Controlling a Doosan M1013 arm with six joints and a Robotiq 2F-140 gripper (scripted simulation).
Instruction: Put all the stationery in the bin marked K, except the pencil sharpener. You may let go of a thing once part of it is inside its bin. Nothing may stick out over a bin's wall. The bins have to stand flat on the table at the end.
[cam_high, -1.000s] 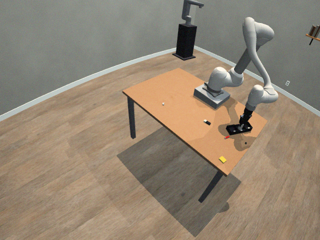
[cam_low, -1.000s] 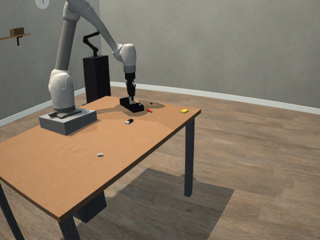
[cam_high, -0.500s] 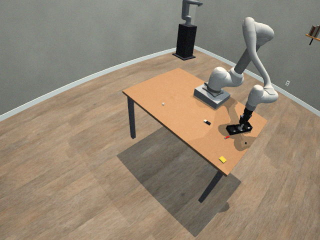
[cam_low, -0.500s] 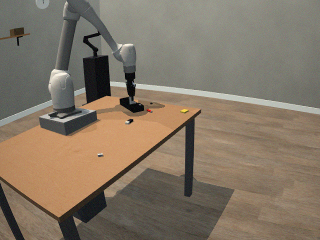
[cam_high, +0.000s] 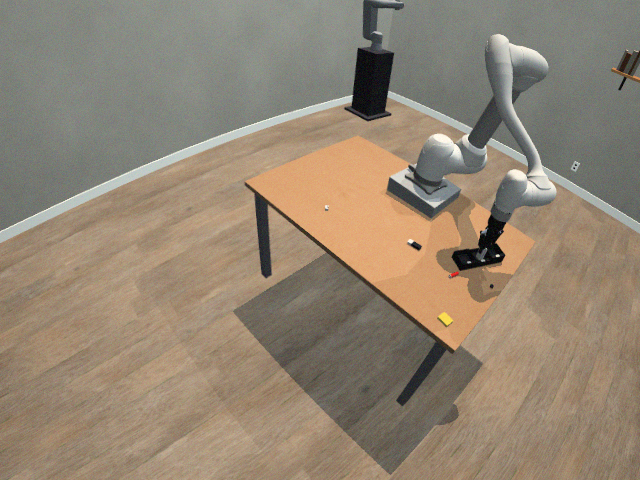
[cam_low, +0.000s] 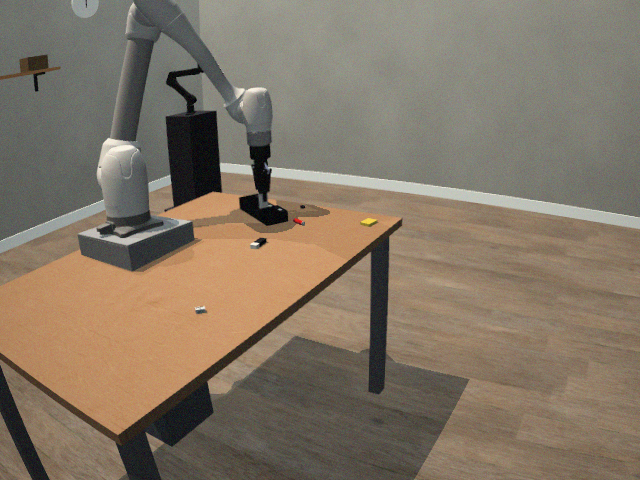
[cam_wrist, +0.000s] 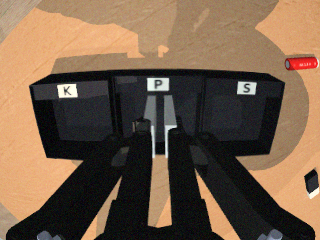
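Note:
My gripper (cam_high: 481, 254) (cam_low: 263, 202) (cam_wrist: 160, 108) is shut, with a narrow gap and nothing visible between its fingertips, over the middle bin P (cam_wrist: 187, 90). Bin K (cam_wrist: 95, 89) is left of it in the wrist view, with no object visible inside. A small dark, brown-edged shape in bin P by the left finger is unclear. A black-and-white eraser (cam_high: 414, 244) (cam_low: 258, 243) (cam_wrist: 312, 183) lies on the table. A yellow pad (cam_high: 445, 318) (cam_low: 368, 222) lies near the table's corner. A small white-grey thing (cam_high: 326, 207) (cam_low: 200, 309), possibly the sharpener, lies far from the bins.
Bin S (cam_wrist: 272, 95) is on the right in the wrist view; the three bins are joined in one black block, flat on the table. A red battery (cam_high: 453, 274) (cam_low: 298, 221) (cam_wrist: 301, 64) lies beside it. A tiny black thing (cam_high: 491, 285) (cam_low: 302, 206) lies near the table edge.

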